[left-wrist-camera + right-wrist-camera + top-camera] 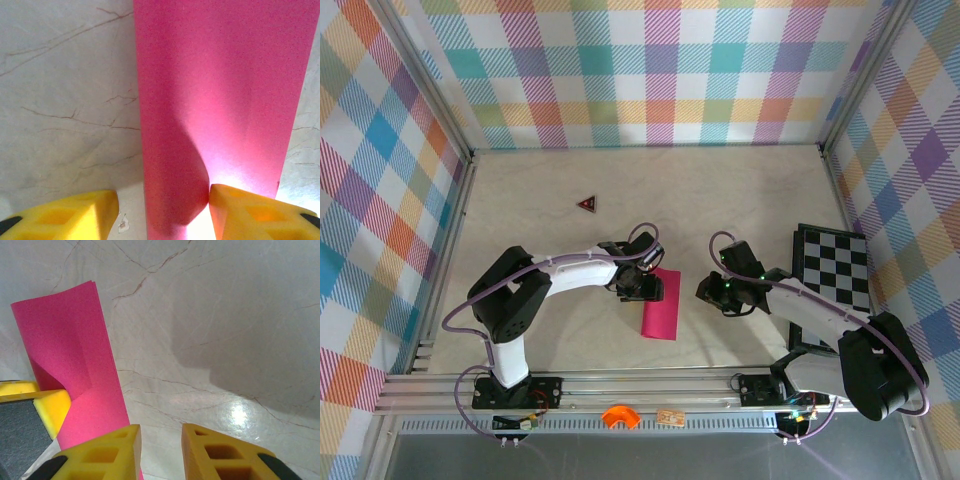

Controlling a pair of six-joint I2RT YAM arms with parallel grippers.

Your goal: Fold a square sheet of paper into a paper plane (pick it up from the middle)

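Starting at the left, pastel plaid walls [380, 150] enclose a pale surface [740, 190] patterned like marble, with thin brown veins. A small dark red triangle [587, 203] lies flat on it, well apart from everything else.

The left arm [570, 268], a white shell with black joints and a lilac cable, reaches rightward to the left tool [645, 288]. Its fingers [65, 215] are blocky yellow pieces with recessed pockets. They stand apart and clamp nothing.

The sheet of paper [661, 312] lies near the middle of the surface, between the two tools. It is doubled into a narrow rectangular strip, and in the right wrist view we see two layers at its far end. The material is thin, matte magenta-pink with a fine grain.

In the left wrist view the strip runs up between the fingers. One finger touches a raised, curling edge of the top layer. Bare surface shows between the other finger and the paper. The lifted flap casts a shadow on the layer beneath.

The right tool [712, 290] stands just right of the strip. Its yellow fingers [225, 455] are apart, with bare surface between them. One finger overlaps the strip's long right edge in its own camera, but we cannot tell whether it touches.

Further right, a black-and-white checkerboard [833, 275] lies flat, partly covered by the right arm [820, 320].
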